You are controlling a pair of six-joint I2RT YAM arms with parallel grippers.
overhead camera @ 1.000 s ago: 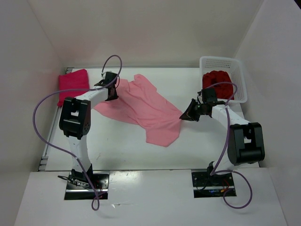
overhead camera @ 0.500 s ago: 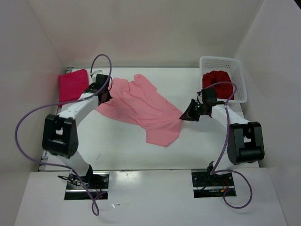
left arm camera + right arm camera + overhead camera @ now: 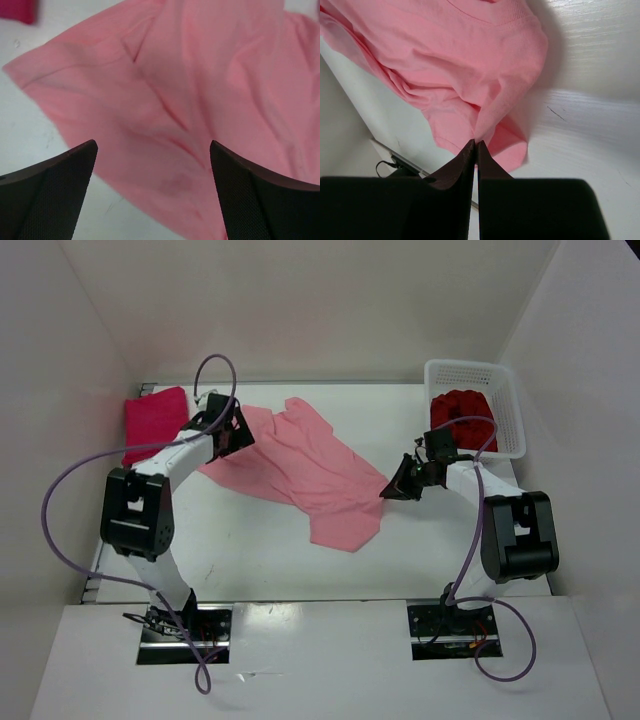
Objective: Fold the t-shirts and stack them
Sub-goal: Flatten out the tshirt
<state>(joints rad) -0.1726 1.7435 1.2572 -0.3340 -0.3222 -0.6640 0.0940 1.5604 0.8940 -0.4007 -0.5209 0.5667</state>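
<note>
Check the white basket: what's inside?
A crumpled dark red t-shirt sits bunched in the basket. Whatever lies under the cloth is covered.

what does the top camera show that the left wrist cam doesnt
Only the top view: the white basket holding the dark crimson shirt, and the right gripper shut on the right edge of the salmon pink shirt. Both views: the left gripper, jaws wide open over that shirt's creases. Both: the salmon pink shirt on the table and the magenta shirt, just a corner of it in the wrist view.
</note>
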